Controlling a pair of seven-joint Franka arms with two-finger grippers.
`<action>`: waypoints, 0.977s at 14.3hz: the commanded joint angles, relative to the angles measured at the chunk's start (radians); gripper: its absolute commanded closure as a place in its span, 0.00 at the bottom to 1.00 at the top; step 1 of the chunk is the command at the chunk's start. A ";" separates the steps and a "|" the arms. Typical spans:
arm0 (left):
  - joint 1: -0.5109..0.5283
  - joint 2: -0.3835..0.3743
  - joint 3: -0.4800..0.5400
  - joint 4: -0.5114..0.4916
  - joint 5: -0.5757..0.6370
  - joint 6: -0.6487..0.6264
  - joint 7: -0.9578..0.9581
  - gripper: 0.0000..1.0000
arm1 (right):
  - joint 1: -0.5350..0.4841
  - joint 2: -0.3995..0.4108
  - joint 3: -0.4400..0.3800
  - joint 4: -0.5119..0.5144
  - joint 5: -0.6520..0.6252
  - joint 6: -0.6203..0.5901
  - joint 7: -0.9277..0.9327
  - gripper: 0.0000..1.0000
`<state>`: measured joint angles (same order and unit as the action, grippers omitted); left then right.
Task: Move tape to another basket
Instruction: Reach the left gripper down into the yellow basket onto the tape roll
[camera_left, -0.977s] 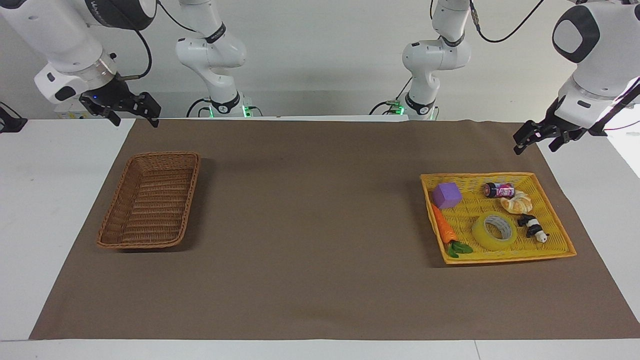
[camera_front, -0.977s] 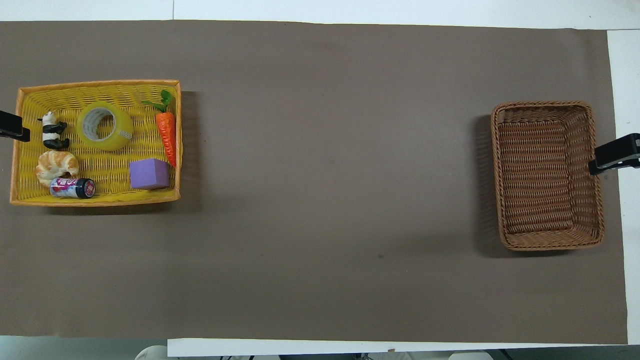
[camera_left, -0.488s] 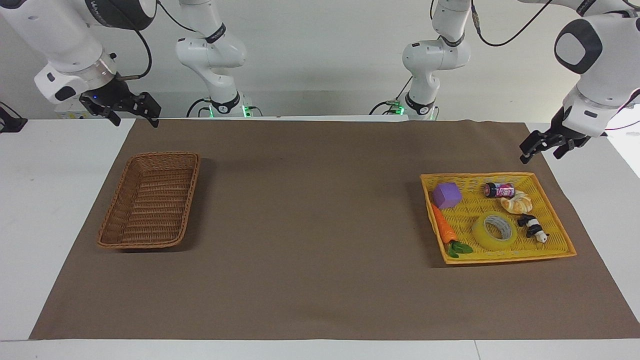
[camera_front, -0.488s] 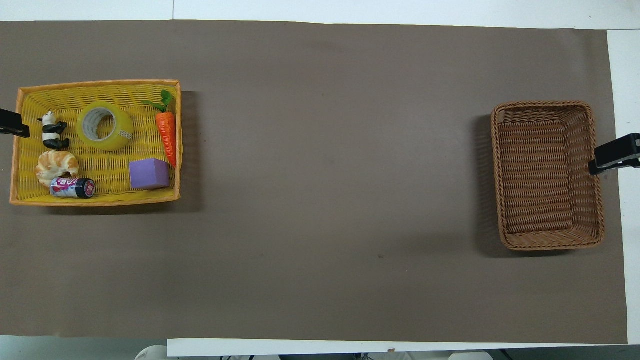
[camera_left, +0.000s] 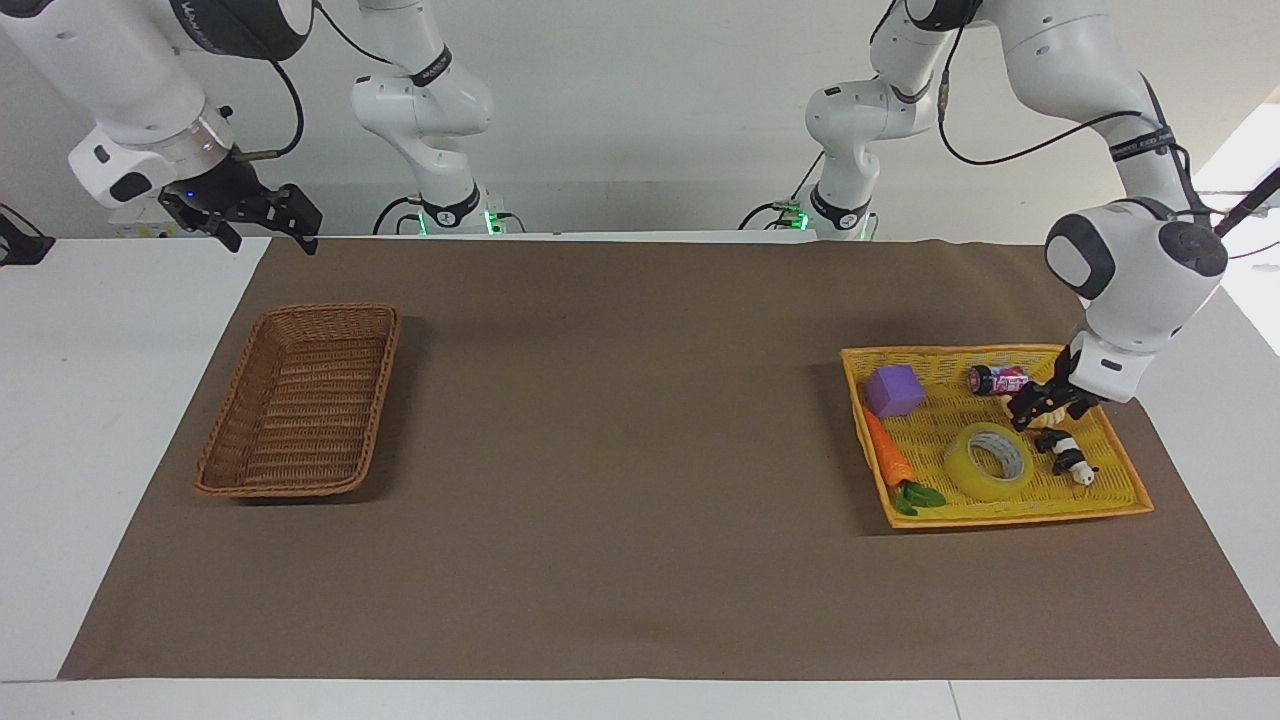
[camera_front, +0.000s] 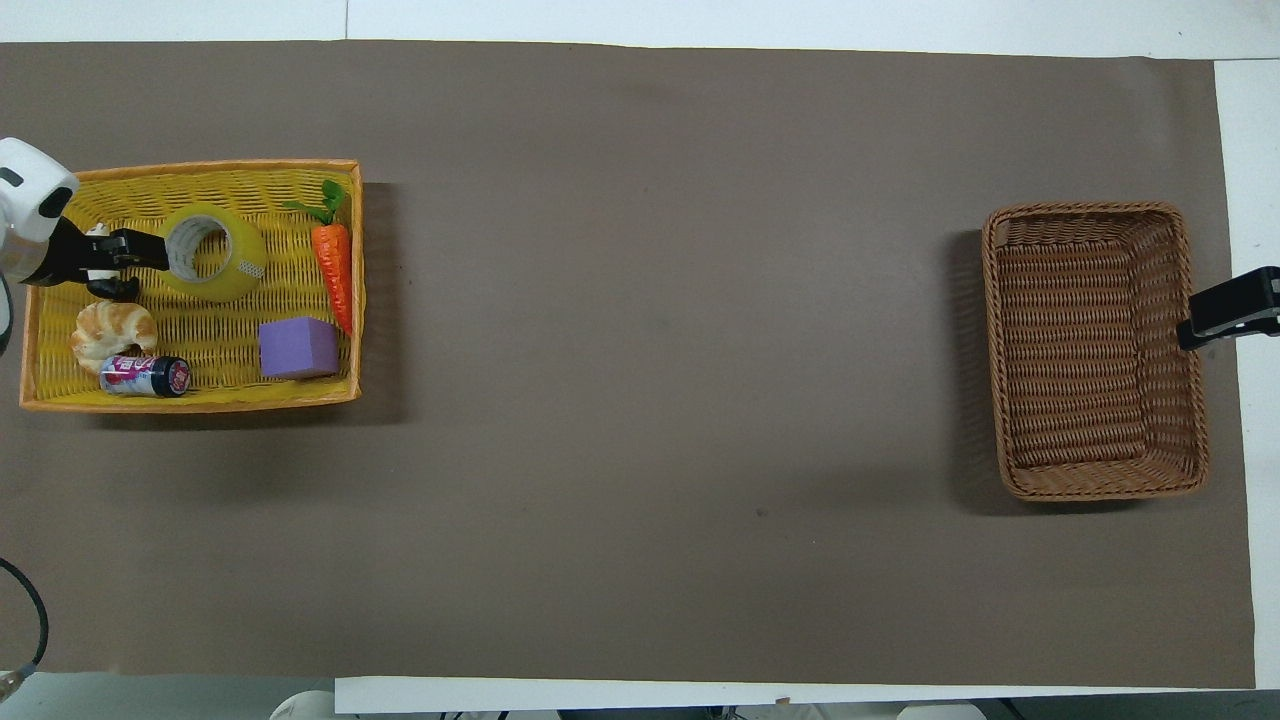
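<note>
1. Left gripper (camera_left: 1042, 408): over the yellow tray (camera_left: 1120, 497), just beside the tape (camera_left: 987, 462); fingers parted, holding nothing.
2. Right gripper (camera_left: 262, 212): waiting by the basket (camera_left: 300, 404), at the right arm's end; fingers spread.
3. Tape: flat in the tray, at the left arm's end.
4. Handling: likely light, stiff, slick; pinch one wall through the core.

The white tabletop (camera_left: 120, 400) carries a brown mat (camera_left: 640, 480). On the mat, the brown wicker basket (camera_left: 300, 400) lies toward the right arm's end, a yellow woven tray (camera_left: 1120, 470) toward the left arm's.
</note>
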<state>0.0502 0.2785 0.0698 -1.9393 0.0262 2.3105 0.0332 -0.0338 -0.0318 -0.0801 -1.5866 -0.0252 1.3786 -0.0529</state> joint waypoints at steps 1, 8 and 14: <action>0.005 0.034 -0.002 0.059 -0.003 0.001 -0.001 0.10 | -0.012 -0.026 0.005 -0.030 0.016 0.007 -0.013 0.01; -0.025 0.068 -0.007 0.066 -0.009 0.006 -0.009 0.37 | -0.012 -0.026 0.005 -0.030 0.016 0.007 -0.013 0.01; -0.026 0.088 -0.007 0.053 -0.009 0.004 -0.001 0.47 | -0.012 -0.026 0.005 -0.030 0.016 0.007 -0.013 0.01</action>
<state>0.0220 0.3667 0.0570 -1.8794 0.0260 2.3148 0.0314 -0.0338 -0.0318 -0.0801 -1.5866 -0.0252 1.3786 -0.0529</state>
